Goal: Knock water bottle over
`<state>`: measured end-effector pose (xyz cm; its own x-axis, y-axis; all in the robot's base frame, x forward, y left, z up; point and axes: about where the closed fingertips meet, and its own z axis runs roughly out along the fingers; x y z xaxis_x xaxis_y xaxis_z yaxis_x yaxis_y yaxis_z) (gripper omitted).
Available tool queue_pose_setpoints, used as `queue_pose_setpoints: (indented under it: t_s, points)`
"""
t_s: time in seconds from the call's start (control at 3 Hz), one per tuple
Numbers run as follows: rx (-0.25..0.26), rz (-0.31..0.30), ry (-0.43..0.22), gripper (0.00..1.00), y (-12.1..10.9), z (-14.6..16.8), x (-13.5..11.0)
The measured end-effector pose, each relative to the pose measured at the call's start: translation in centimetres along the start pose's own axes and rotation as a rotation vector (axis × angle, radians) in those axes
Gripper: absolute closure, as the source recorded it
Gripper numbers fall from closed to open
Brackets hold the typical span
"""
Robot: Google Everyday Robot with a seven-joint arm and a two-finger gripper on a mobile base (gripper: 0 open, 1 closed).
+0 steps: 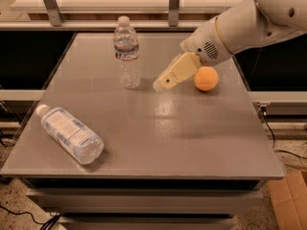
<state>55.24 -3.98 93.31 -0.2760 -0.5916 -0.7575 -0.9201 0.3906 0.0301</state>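
Observation:
The water bottle stands upright at the back left of the grey table. It is slim, clear and ribbed, with a white cap and a dark label band near its shoulder. My gripper hangs low over the table just right of the bottle, a small gap apart from its base. The white arm comes in from the upper right.
A fatter bottle with a large pale label lies on its side at the front left. An orange ball sits right of the gripper. A cardboard box is on the floor at the right.

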Motion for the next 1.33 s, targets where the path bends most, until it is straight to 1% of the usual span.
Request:
queue_pose_setpoints:
  t_s: [0.33,0.67,1.0,1.33]
  points:
    - [-0.013,-0.031,-0.078,0.00,-0.5,0.6,-1.0]
    - [-0.043,-0.088,-0.167,0.00,-0.8,2.3,-2.4]
    - [-0.065,-0.157,-0.241,0.00,-0.7,4.3,-3.6]
    - [-0.091,-0.208,-0.303,0.00,-0.6,6.7,-4.4]
